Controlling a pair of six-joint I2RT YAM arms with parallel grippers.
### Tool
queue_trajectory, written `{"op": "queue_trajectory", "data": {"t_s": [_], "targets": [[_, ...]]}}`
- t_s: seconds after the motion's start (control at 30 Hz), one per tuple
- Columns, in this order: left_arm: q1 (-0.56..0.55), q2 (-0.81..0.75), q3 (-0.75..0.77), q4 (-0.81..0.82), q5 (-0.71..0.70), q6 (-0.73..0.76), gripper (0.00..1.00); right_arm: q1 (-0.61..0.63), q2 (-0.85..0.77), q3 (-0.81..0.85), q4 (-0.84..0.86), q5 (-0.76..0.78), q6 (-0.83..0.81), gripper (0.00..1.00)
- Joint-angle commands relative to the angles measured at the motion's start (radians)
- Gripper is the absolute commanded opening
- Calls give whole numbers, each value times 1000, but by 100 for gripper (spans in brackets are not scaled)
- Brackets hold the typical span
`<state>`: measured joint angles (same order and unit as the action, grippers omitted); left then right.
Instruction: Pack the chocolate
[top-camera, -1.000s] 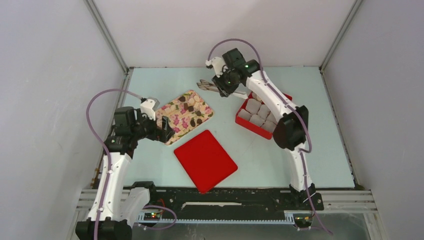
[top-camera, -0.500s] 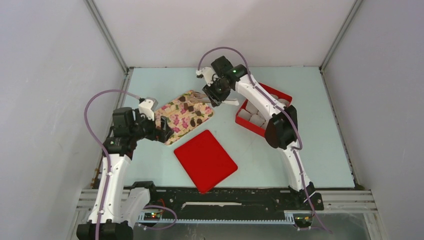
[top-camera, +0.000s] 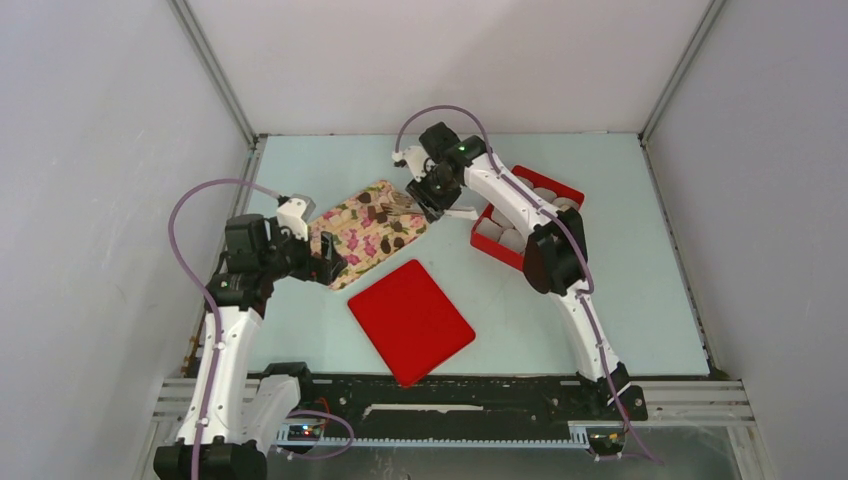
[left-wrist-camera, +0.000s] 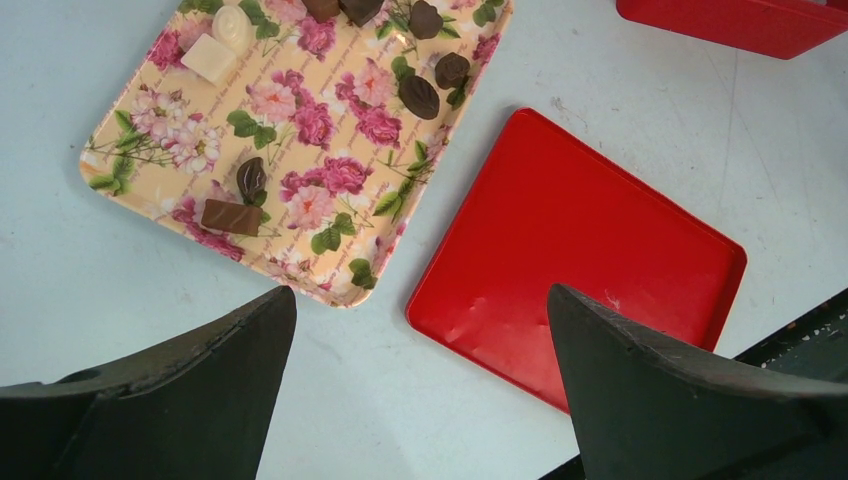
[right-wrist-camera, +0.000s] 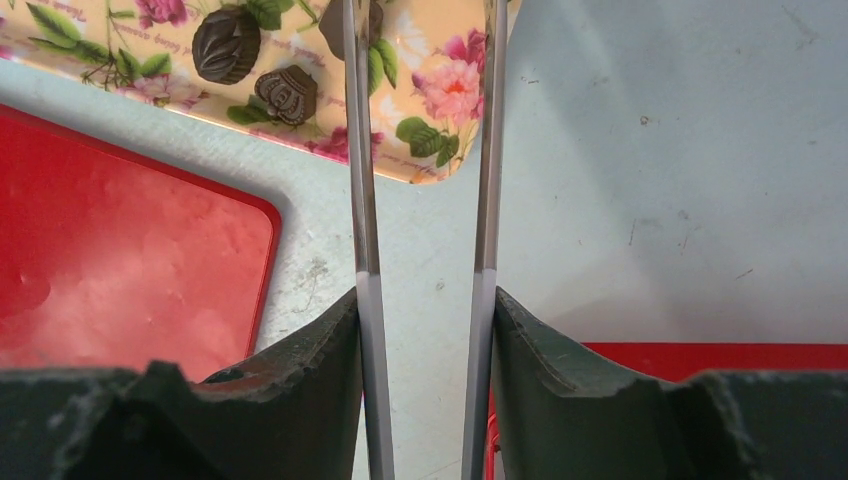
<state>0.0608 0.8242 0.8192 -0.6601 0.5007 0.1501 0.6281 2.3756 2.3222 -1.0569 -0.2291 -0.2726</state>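
The chocolate (top-camera: 385, 217), dark and pale bite-size lumps, lies scattered on a flower-print tray (top-camera: 350, 245). My right gripper (top-camera: 432, 195) hangs over the tray's far right corner, shut on metal tongs (right-wrist-camera: 362, 200). The two tong blades stand apart and reach out over the tray's corner (right-wrist-camera: 440, 90); their tips run off the top of the right wrist view. Dark lumps (right-wrist-camera: 225, 45) lie just left of the blades. My left gripper (left-wrist-camera: 420, 293) is open and holds nothing, well above the table by the tray's near corner (left-wrist-camera: 330, 190), with a dark bar (left-wrist-camera: 231, 216) and pale pieces (left-wrist-camera: 208, 57) beyond it.
A red box (top-camera: 482, 240) lined with white paper cups (top-camera: 510, 238) stands right of the tray, under the right arm. A flat red lid (top-camera: 410, 320) lies on the table in front of the tray. Grey walls close in the table's sides and back.
The right arm has come down with the tongs, over the tray's far right corner. The left arm has stayed put.
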Motion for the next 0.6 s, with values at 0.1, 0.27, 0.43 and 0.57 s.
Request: {"op": "queue_trajectory", "data": {"t_s": [0.1, 0.27, 0.43, 0.57], "targets": [[9, 1, 12, 14, 9, 8, 100, 5, 14, 27, 9, 19, -10, 48], [11, -3, 8, 16, 9, 8, 100, 12, 38, 37, 9, 33, -18, 48], [13, -7, 6, 16, 10, 8, 100, 15, 75, 72, 9, 40, -17, 48], [16, -9, 6, 15, 10, 9, 100, 21, 88, 93, -2, 39, -25, 40]]}}
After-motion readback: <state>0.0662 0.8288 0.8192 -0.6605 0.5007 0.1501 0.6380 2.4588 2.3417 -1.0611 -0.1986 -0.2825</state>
